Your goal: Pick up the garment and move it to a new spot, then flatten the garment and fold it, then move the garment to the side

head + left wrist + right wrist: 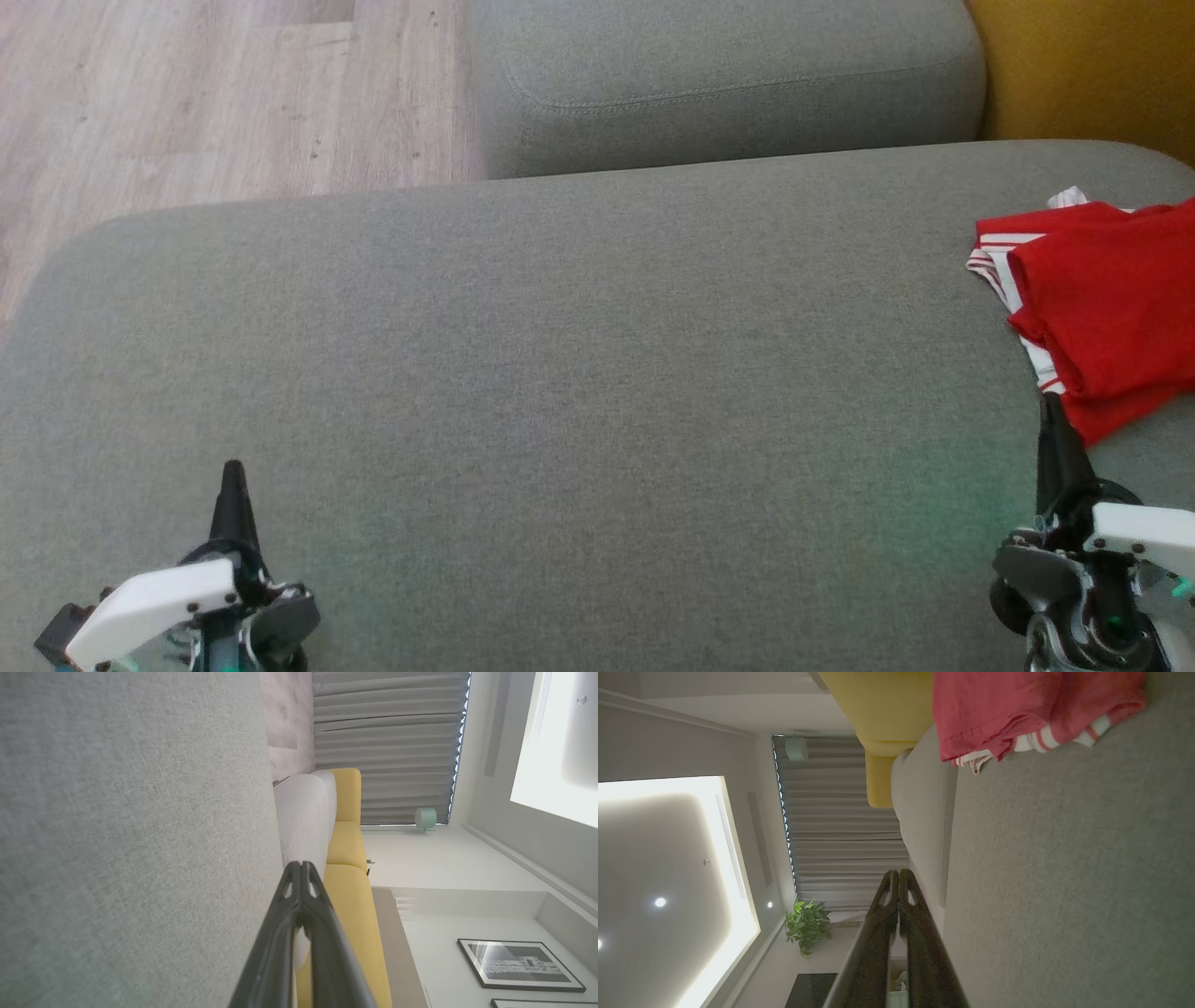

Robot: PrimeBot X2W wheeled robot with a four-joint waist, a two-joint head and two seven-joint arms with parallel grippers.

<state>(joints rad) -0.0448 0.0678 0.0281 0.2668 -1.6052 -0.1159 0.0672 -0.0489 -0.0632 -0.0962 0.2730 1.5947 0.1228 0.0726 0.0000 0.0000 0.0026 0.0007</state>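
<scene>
Garment (pixel 1102 299): red with white stripes, folded at the right end of the cushion (pixel 560 373), cut off by the frame edge.

Right gripper (pixel 1053 415): 2 fingers pressed together, holding nothing. Tip just beside the garment's near edge; contact not determinable.

Left gripper (pixel 232 481): 2 fingers pressed together, empty, over bare grey fabric, well apart from the garment.

Beyond the cushion: rear cushion (pixel 728 84), yellow sofa (pixel 1083 65), wood floor (pixel 187 93).
</scene>
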